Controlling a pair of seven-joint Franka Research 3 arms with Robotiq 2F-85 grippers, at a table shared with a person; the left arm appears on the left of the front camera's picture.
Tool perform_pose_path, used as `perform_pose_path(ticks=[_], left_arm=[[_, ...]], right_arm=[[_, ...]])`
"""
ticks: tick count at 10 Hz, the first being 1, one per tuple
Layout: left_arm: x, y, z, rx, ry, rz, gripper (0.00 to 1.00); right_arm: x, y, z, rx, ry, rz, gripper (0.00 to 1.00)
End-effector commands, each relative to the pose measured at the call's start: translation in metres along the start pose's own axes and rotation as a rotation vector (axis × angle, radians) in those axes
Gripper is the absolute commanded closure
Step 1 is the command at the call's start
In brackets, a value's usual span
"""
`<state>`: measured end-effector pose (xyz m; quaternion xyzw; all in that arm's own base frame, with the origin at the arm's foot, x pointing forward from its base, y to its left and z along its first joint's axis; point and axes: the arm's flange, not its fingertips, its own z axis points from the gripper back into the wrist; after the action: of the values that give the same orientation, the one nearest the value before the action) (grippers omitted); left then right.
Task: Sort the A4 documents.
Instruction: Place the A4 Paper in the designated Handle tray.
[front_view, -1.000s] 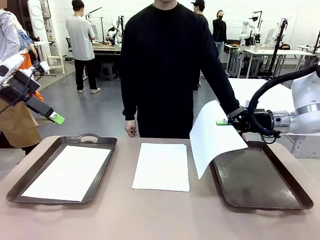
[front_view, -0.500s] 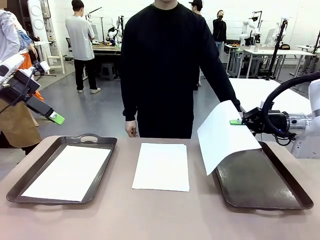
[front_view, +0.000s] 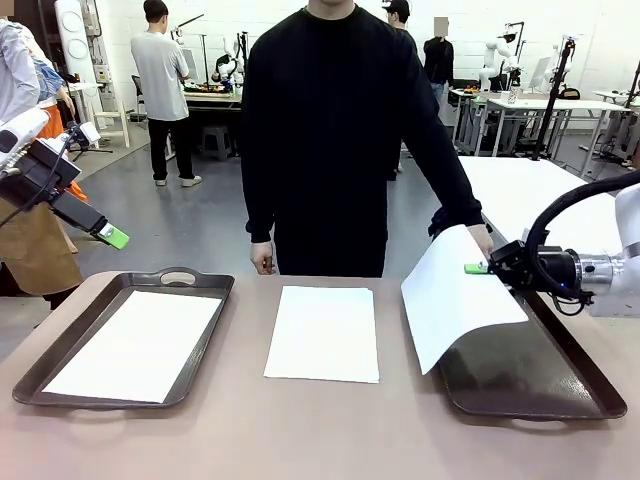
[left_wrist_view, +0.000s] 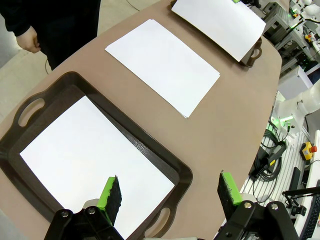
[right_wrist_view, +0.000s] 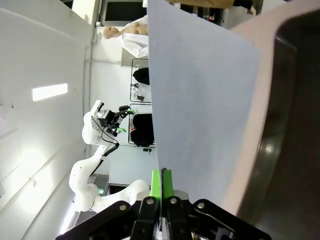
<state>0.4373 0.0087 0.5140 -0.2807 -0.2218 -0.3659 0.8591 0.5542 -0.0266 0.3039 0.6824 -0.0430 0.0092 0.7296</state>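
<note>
A4 documents show. One white sheet (front_view: 135, 345) lies in the left dark tray (front_view: 205, 285). A small stack of sheets lies flat on the table's middle. Another sheet (front_view: 455, 300) hangs curved over the right tray (front_view: 540, 385), pinched at its right edge by my right gripper (front_view: 476, 268), which is shut on it. In the right wrist view the pads (right_wrist_view: 156, 182) clamp that sheet (right_wrist_view: 200, 100) beside the tray (right_wrist_view: 295, 125). My left gripper (front_view: 112, 236) is raised off the table's left side, open (left_wrist_view: 170, 190) above the left tray's sheet (left_wrist_view: 90, 155).
A person in black stands at the far edge, one hand (front_view: 262, 258) hanging near the table, the other (front_view: 482, 238) behind the held sheet. Bare tabletop (front_view: 320, 430) runs along the near edge. Other people and tables stand farther off.
My right gripper has carried the held sheet to the right and lower, over the right tray. The left arm and the lying sheets have not moved.
</note>
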Motion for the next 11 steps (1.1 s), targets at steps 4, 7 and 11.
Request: perform_pose_path(ticks=[4,7,11], left_arm=[[0.0,-0.001,-0.001,-0.003,0.002,-0.01,0.0],[0.0,-0.001,-0.001,-0.003,0.002,-0.01,0.0],[0.0,-0.001,-0.001,-0.003,0.002,-0.01,0.0]], right_arm=[[0.007,-0.006,0.047,-0.185,0.078,0.067,0.99],[0.001,-0.01,0.045,-0.329,0.124,0.136,0.99],[-0.01,-0.012,0.057,-0.582,0.091,0.218,0.99]])
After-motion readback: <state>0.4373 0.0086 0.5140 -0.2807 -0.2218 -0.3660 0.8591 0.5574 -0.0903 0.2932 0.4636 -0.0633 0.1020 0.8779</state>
